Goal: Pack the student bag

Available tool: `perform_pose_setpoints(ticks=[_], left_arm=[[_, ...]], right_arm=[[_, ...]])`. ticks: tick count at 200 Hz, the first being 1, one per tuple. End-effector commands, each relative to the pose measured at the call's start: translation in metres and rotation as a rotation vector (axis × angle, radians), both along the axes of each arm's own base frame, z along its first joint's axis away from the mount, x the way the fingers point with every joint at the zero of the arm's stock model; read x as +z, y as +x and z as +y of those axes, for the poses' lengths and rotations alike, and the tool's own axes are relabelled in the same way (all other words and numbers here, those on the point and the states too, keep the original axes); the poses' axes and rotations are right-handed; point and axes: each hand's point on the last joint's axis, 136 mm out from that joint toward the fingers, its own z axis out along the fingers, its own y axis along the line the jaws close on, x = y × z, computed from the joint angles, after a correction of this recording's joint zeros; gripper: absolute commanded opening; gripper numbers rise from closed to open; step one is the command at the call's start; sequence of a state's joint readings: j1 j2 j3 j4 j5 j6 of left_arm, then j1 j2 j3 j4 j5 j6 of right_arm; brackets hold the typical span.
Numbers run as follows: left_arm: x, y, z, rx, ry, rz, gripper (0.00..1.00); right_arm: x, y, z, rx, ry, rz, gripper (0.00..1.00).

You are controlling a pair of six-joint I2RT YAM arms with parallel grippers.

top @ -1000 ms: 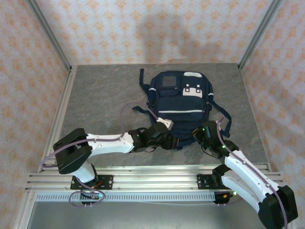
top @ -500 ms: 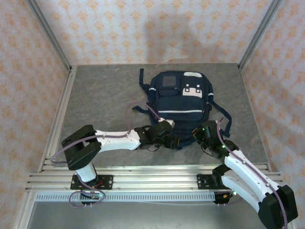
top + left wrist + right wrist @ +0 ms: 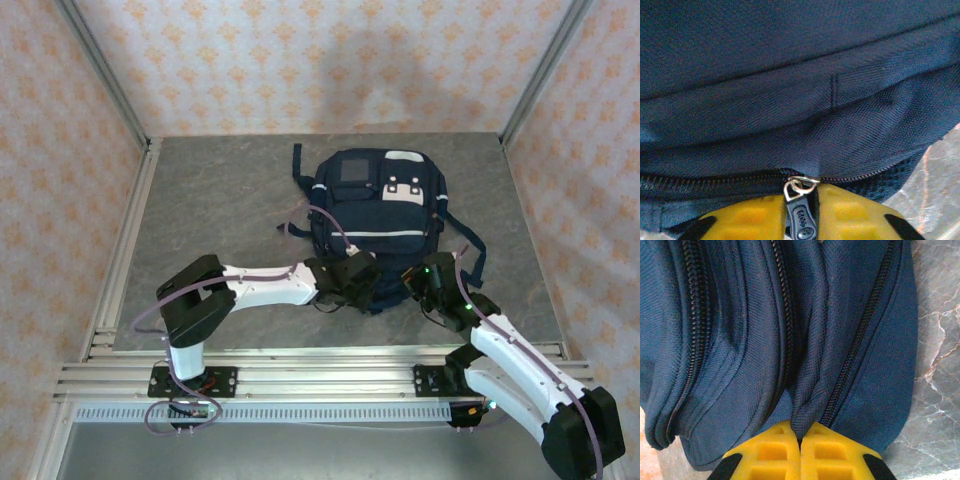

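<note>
The student bag (image 3: 375, 205), navy blue with white front patches, lies flat in the middle of the table, its bottom edge toward the arms. My left gripper (image 3: 362, 282) is at the bag's near edge. In the left wrist view its yellow fingers (image 3: 755, 220) are closing on the black zipper pull (image 3: 802, 220), whose metal ring hangs from the slider on the zip line of the bag (image 3: 790, 75). My right gripper (image 3: 416, 280) is at the bag's near right corner. Its tips (image 3: 800, 432) are shut on a raised fold of blue fabric (image 3: 807, 390) between two zips.
The bag's dark straps (image 3: 470, 250) trail onto the grey marble tabletop (image 3: 200, 200) on both sides. Patterned walls close in the table on three sides. An aluminium rail (image 3: 300, 375) runs along the near edge.
My left arm has come down at the bag's near edge, and its jaws have narrowed onto the zipper pull. The right arm and its pinch on the fabric have stayed put.
</note>
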State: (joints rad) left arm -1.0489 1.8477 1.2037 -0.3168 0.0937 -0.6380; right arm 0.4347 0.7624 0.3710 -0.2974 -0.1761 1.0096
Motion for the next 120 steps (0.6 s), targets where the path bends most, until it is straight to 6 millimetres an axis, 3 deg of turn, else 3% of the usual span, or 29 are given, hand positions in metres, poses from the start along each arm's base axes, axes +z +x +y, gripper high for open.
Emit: perform_pose_setpoints(ticks=[1, 17, 29, 36, 58, 120], left_arm=[[-0.012, 0.0, 0.012, -0.034, 0.152, -0.047, 0.33], [-0.011, 0.001, 0.009, -0.043, 0.168, -0.068, 0.31], [-0.009, 0.003, 0.01, -0.043, 0.18, -0.085, 0.22], [-0.021, 0.003, 0.013, -0.045, 0.212, -0.077, 0.17], [-0.019, 0.005, 0.019, -0.043, 0.241, -0.098, 0.0], [0.002, 0.005, 0.044, -0.015, 0.259, -0.151, 0.0]], right_arm=[[0.012, 0.006, 0.01, 0.021, 0.049, -0.037, 0.0], [0.012, 0.006, 0.01, 0.023, 0.048, -0.037, 0.0], [0.012, 0.007, 0.01, 0.023, 0.048, -0.036, 0.0], [0.011, 0.006, 0.01, 0.024, 0.048, -0.033, 0.0], [0.01, 0.006, 0.01, 0.023, 0.045, -0.032, 0.0], [0.013, 0.005, -0.003, -0.001, -0.024, -0.034, 0.0]])
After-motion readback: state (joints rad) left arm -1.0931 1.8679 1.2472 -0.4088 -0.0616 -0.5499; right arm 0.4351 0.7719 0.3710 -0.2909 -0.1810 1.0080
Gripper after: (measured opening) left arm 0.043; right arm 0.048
